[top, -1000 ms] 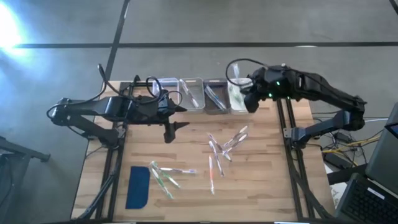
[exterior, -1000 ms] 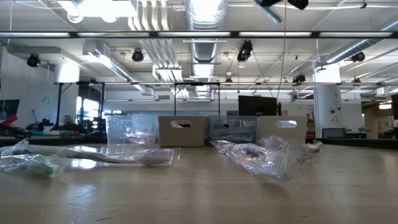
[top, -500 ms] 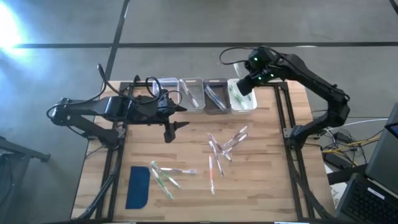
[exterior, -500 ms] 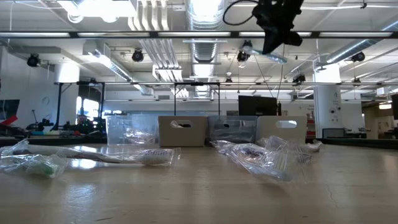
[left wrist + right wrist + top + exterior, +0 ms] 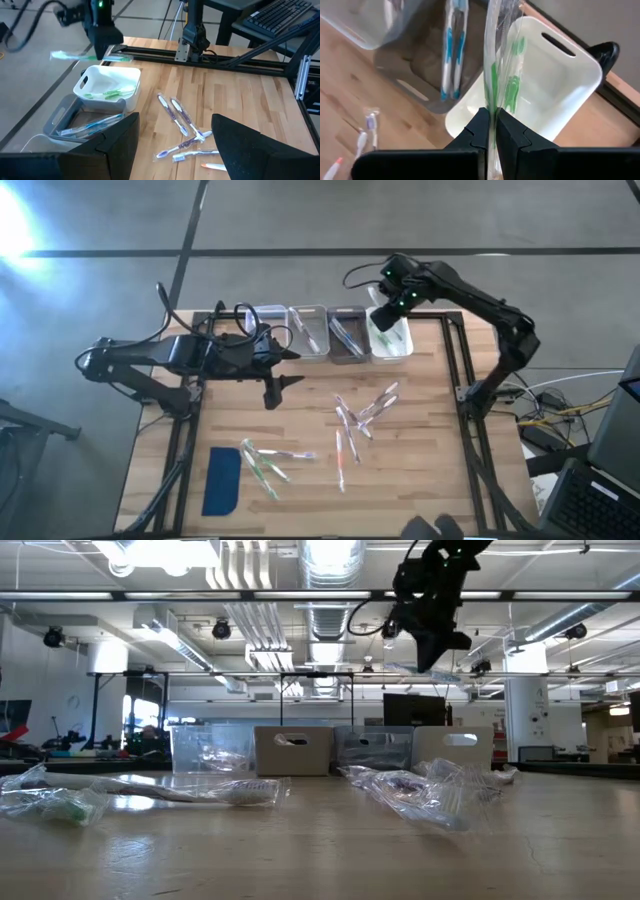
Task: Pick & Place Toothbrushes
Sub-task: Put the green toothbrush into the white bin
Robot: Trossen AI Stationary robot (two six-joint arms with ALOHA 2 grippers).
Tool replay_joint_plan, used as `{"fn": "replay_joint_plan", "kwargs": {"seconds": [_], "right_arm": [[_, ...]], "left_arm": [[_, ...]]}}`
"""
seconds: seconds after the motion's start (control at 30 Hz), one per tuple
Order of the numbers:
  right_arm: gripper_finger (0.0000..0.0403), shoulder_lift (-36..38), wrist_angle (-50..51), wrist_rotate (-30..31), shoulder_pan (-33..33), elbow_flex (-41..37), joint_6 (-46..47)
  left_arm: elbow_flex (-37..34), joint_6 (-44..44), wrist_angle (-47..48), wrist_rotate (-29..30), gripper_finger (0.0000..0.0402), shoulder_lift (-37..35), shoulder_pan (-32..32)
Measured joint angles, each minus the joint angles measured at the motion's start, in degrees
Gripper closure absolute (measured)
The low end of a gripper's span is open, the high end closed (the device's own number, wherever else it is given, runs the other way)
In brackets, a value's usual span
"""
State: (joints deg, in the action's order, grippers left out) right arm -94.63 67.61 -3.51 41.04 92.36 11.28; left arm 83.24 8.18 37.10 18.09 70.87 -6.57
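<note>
Writing: none readable.
Right end effector: clamped on wrapped green toothbrush, lengthwise over white bin.
Left end effector: spread wide, empty.

Bright ceiling lights, top-left floor glare, foreground blur.

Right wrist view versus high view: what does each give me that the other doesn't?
Only the right wrist view: the right gripper jaws shut on a wrapped green toothbrush, hanging over the white plastic bin that already holds green brushes, and blue-handled toothbrushes in the grey bin.

Only the high view: the left gripper waiting open over the wooden table, the dark-blue rounded pad, and two loose toothbrush piles.

Both: the right gripper above the bins at the table's far edge.
</note>
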Motion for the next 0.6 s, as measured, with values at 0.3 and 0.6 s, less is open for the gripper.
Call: {"fn": "replay_joint_plan", "kwargs": {"seconds": [0.3, 0.6], "right_arm": [[0.039, -5.8, 1.3, 0.1, 1.2, 0.0, -3.4], [0.039, -9.4, 1.2, 0.2, 2.7, -0.3, -5.1]], "left_arm": [[0.0, 0.0, 0.0, 0.0, 0.0149, 0.0, 0.0], [0.0, 0.0, 0.1, 0.0, 0.0149, 0.0, 0.0]]}}
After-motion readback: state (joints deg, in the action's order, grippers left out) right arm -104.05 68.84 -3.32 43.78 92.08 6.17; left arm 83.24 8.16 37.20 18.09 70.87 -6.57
